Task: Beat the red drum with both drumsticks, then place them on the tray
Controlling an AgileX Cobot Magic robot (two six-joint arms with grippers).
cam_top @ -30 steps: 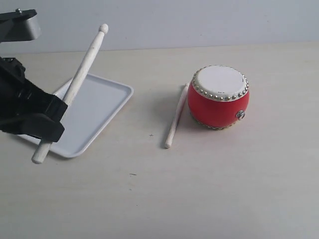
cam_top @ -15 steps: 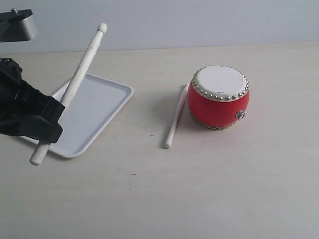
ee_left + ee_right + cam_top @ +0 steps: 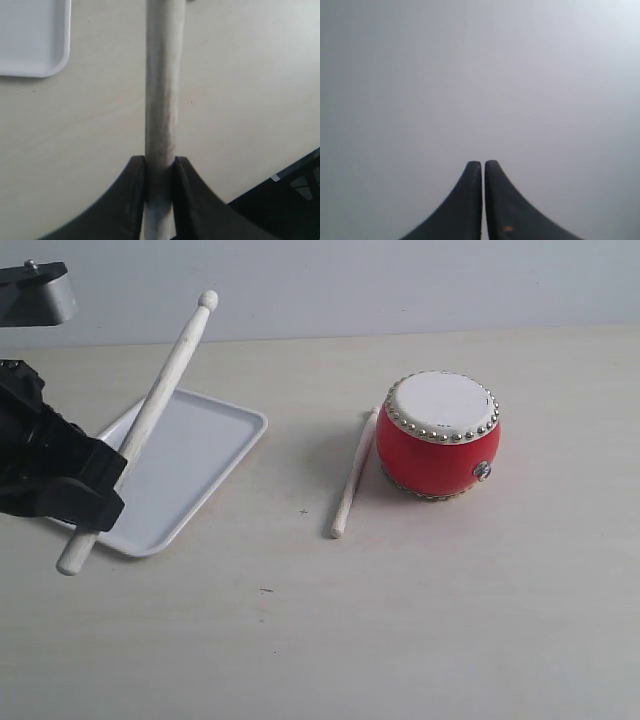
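pale beige table [image 3: 420, 620] set against a plain grey wall [image 3: 400, 280]. the left gripper [image 3: 159, 167] is clamped tight on the held drumstick [image 3: 160, 405], gripping it nearer the butt end than the tip. this stick is tilted, rounded tip uppermost, and in the exterior view its shaft crosses over the tray [image 3: 215, 440]. the tray lies flat on the left part of the table. the loose drumstick [image 3: 352, 480] lies flat on the table just beside the red drum [image 3: 438, 445], on the tray side; contact cannot be confirmed. the drum stands upright, white head up, well apart from the tray. the right gripper [image 3: 483, 175] has its fingers pressed together with nothing between them, facing a blank grey surface.
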